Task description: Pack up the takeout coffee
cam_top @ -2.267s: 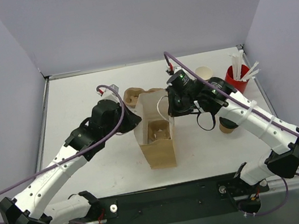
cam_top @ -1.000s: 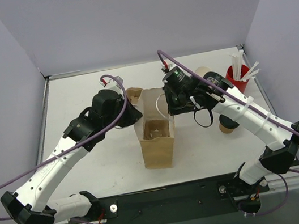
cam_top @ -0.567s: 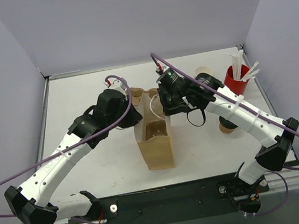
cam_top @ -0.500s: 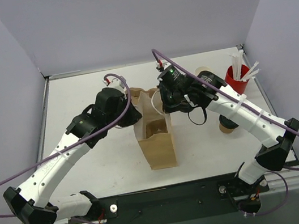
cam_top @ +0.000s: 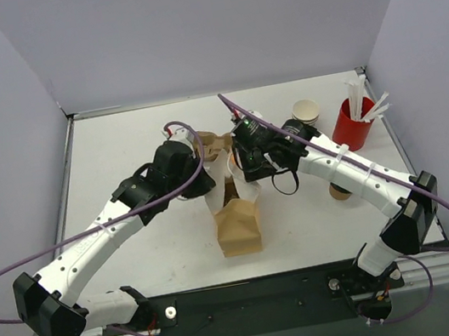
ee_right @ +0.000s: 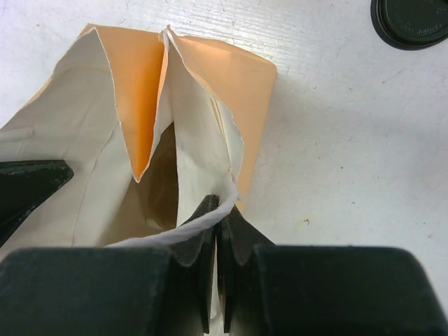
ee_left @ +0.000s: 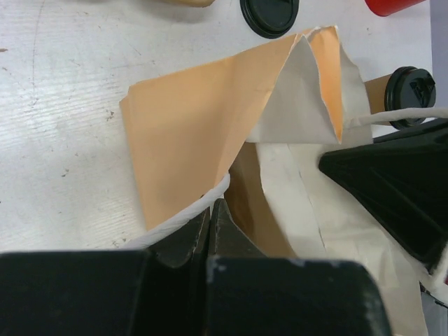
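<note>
I see only a narrow way into the paper bag [cam_top: 238, 222] from above. Its mouth is pinched to a narrow slit, and my left claw [ee_left: 211, 213] and right claw [ee_right: 218, 210] sit clamped on the white handles [ee_right: 203, 224] on either side of it. The pulp carrier [cam_top: 210, 144] stands just behind. The right side is crowded: the red cup [cam_top: 352, 124] and open cup [cam_top: 306, 110] are far, and the lidded cup [cam_top: 340, 192] is beneath my right forearm. The far-left surface [cam_top: 113, 143] is bare, with room to pass.
</note>
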